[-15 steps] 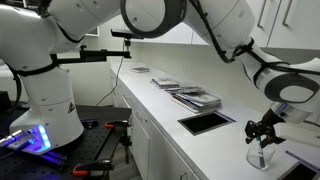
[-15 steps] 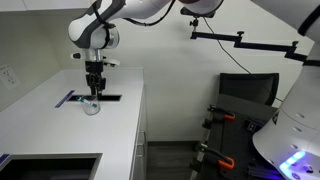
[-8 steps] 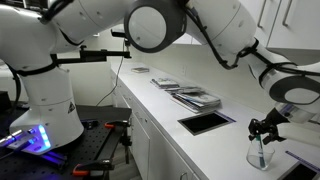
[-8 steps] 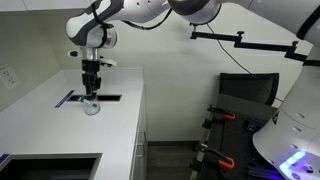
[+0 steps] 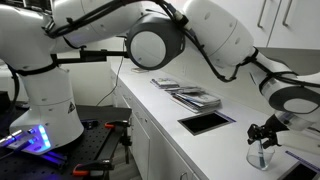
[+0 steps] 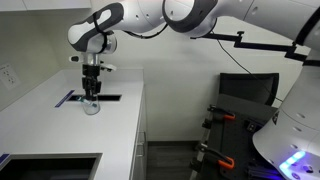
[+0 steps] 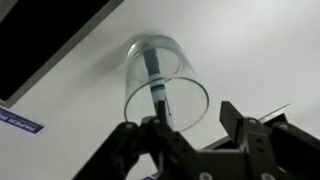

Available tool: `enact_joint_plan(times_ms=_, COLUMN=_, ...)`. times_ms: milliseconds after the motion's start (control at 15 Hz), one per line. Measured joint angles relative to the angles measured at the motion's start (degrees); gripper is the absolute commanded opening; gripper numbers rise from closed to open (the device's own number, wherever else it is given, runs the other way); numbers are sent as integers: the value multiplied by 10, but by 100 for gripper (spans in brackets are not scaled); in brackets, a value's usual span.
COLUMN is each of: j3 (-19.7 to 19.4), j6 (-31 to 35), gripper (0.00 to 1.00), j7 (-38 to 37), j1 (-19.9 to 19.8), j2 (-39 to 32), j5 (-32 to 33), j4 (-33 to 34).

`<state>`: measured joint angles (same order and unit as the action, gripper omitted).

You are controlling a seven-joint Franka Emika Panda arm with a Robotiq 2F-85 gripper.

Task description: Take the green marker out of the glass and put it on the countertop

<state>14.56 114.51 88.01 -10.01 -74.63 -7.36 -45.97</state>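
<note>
The clear glass (image 7: 150,58) stands upright on the white countertop (image 7: 262,48), and it shows in both exterior views (image 5: 259,156) (image 6: 91,106). The green marker (image 7: 156,84) leans inside it, pale body with a dark green end, its top above the rim. My gripper (image 7: 192,126) hovers directly over the glass with its fingers open. The marker's top lies next to one finger, and the fingers are not closed on it. In both exterior views the gripper (image 5: 264,134) (image 6: 92,93) sits just above the glass.
A dark rectangular cut-out (image 5: 205,122) (image 6: 76,98) (image 7: 40,38) lies in the countertop beside the glass. Flat papers or booklets (image 5: 195,97) lie further along the counter. A labelled strip (image 7: 18,120) lies near the glass. The counter edge drops to white cabinets (image 5: 150,135).
The gripper has dropped slightly toward the glass rim. The arm's upper links stretch across both exterior views. The glass and marker have not moved.
</note>
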Motion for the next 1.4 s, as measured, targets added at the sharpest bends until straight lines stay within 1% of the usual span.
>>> enact_joint_plan(times_ms=133, j3=1, j6=-1, gripper=60, j7=4, j1=2, j2=-10, j5=0, j4=17)
enact_joint_plan(times_ms=333, j3=7, j6=-1, gripper=52, j7=4, j1=2, j2=-17, j5=0, j4=33)
enact_joint_plan(times_ms=400, j3=8, j6=-1, gripper=39, j7=4, j1=2, j2=-18, j5=0, j4=36)
enact_joint_plan(times_ms=467, j3=9, j6=-1, gripper=36, j7=4, j1=2, j2=-19, j5=0, j4=39)
enact_joint_plan(times_ms=600, j3=10, j6=-1, gripper=28, j7=4, j1=2, j2=-22, j5=0, j4=44)
enact_joint_plan(times_ms=667, j3=10, j6=-2, gripper=26, j7=4, j1=2, j2=-25, j5=0, j4=46)
enact_joint_plan(times_ms=733, j3=11, j6=-2, gripper=30, j7=4, j1=2, j2=-29, j5=0, j4=49)
enact_joint_plan(times_ms=800, j3=11, j6=-3, gripper=29, j7=4, j1=2, j2=-32, j5=0, j4=52)
enact_joint_plan(times_ms=867, j3=12, j6=-4, gripper=32, j7=4, j1=2, j2=-35, j5=0, j4=56)
enact_joint_plan(times_ms=933, j3=12, j6=-6, gripper=32, j7=4, j1=2, j2=-38, j5=0, j4=60)
enact_joint_plan(times_ms=1000, j3=12, j6=-6, gripper=35, j7=4, j1=2, j2=-40, j5=0, j4=64)
enact_joint_plan(times_ms=1200, j3=13, j6=-6, gripper=37, j7=4, j1=3, j2=-47, j5=0, j4=74)
enact_joint_plan(times_ms=1267, j3=13, j6=-6, gripper=40, j7=4, j1=3, j2=-49, j5=0, j4=76)
enact_joint_plan(times_ms=1333, j3=13, j6=-6, gripper=39, j7=4, j1=3, j2=-51, j5=0, j4=78)
enact_joint_plan(times_ms=1400, j3=13, j6=-6, gripper=40, j7=4, j1=3, j2=-52, j5=0, j4=81)
